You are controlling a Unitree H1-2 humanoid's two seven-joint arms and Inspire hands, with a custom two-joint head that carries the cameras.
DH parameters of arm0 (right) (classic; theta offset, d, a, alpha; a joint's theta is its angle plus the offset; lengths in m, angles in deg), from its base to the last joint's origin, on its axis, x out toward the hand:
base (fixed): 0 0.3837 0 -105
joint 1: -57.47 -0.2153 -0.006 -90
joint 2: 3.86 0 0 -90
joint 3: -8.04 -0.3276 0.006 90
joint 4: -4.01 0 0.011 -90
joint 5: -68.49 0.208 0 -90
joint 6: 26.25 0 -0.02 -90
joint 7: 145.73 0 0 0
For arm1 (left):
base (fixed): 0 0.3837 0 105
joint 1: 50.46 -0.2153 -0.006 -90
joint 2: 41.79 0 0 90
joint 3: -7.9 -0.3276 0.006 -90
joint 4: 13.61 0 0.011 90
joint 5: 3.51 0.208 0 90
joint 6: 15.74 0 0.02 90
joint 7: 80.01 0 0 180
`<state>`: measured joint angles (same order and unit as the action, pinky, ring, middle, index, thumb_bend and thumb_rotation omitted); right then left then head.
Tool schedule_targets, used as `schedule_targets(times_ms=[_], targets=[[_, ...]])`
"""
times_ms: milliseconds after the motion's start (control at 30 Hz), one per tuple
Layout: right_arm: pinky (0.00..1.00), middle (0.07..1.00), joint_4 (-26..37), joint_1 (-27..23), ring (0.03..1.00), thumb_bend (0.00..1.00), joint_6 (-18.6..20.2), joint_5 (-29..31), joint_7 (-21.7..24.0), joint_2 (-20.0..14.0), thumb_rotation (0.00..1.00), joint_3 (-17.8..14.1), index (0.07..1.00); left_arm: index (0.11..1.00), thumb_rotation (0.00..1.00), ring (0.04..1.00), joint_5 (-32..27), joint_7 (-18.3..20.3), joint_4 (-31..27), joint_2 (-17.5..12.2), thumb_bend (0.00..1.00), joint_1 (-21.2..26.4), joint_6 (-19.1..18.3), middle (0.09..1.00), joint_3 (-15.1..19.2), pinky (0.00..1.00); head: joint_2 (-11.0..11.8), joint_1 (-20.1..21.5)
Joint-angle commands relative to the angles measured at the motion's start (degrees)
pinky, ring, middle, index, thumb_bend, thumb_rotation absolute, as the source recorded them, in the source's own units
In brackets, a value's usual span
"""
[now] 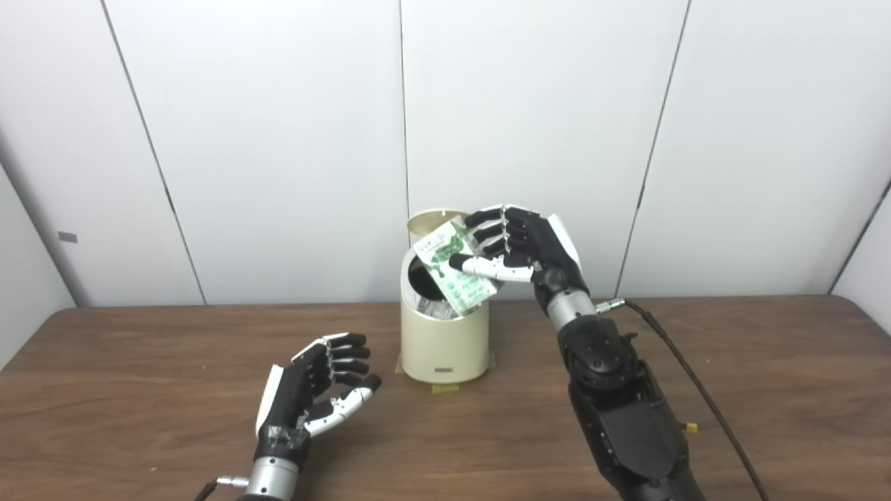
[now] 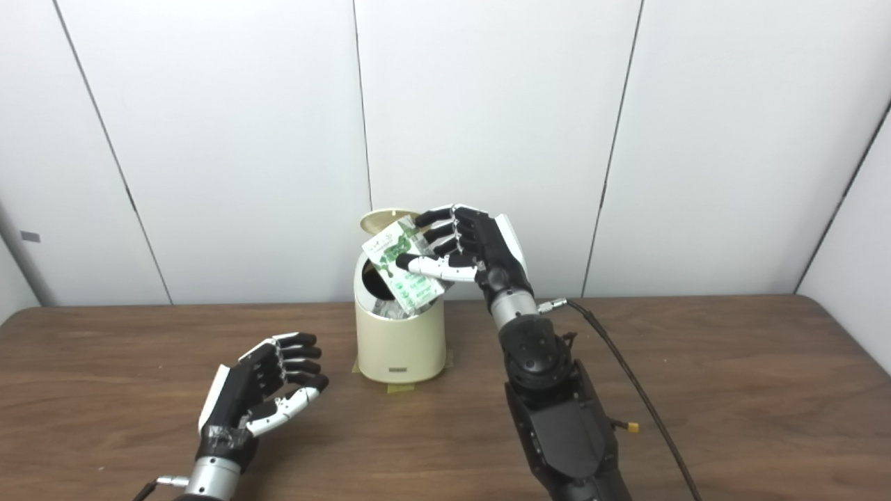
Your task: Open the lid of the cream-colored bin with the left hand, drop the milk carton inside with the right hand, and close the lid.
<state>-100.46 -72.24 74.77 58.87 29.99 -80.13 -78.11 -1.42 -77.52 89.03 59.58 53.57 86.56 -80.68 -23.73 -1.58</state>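
White wall panels back a brown desk point(image 1: 139, 362). At frame centre stands the bin point(image 1: 445, 348), its lid point(image 1: 428, 221) tipped up at the rear. Right hand point(image 1: 518, 250) grasps the carton point(image 1: 456, 273) between thumb and fingers, directly above the bin's mouth; the carton's long axis tilts, lower end toward the opening. Left hand point(image 1: 317, 386), lower left of frame, is released, fingers apart, clear of the bin. Judged next: release the carton downward; the right hand is nearer for closing
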Motion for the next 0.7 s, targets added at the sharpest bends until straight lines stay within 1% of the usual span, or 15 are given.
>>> schedule_targets(times_ms=[0,100,200,333,433,500,667], targets=[[0.34,0.491,0.5,-3.5,0.385,0.51,-2.7,-0.7,-0.1,-0.6,0.0,0.1,0.554,0.661,0.0,0.613,0.2,-0.6,-0.5,0.2,0.59,0.9,1.9,0.63,-0.3,0.62,0.0,-0.1],[0.34,0.493,-0.9,-4.3,0.387,0.51,-4.6,-1.0,0.1,-1.1,0.0,0.5,0.555,0.657,0.0,0.6,0.8,-0.7,-0.4,0.1,0.58,0.8,2.2,0.633,-0.6,0.59,0.1,0.0],[0.35,0.491,-3.1,-5.6,0.388,0.51,-5.8,-1.6,-0.2,-1.5,0.0,0.8,0.556,0.659,0.0,0.593,-0.2,-0.2,-0.3,0.2,0.58,0.7,2.5,0.643,-0.6,0.55,0.2,-0.1],[0.35,0.491,-5.3,-6.9,0.39,0.51,-7.1,-2.0,-0.6,-1.8,0.0,0.9,0.554,0.659,0.0,0.583,0.3,-0.6,-1.0,0.5,0.58,0.4,1.5,0.652,-0.7,0.52,0.1,-0.3],[0.36,0.492,-5.9,-7.5,0.395,0.51,-6.8,-2.7,-0.5,-2.0,0.0,1.3,0.55,0.66,0.0,0.582,1.0,-0.9,-1.3,0.6,0.58,0.3,1.3,0.655,-0.9,0.52,0.0,-0.3],[0.36,0.491,-6.1,-7.6,0.397,0.51,-6.8,-3.1,-0.3,-2.1,0.0,1.5,0.548,0.658,0.0,0.592,1.0,-1.0,-1.4,0.6,0.58,0.3,1.1,0.658,-1.0,0.54,0.0,-0.4],[0.36,0.49,-6.9,-7.5,0.395,0.51,-8.6,-4.0,0.0,-2.7,0.0,2.2,0.55,0.659,0.0,0.588,0.8,-0.8,-1.4,0.5,0.57,0.2,1.2,0.654,-1.1,0.54,0.0,-0.3]])
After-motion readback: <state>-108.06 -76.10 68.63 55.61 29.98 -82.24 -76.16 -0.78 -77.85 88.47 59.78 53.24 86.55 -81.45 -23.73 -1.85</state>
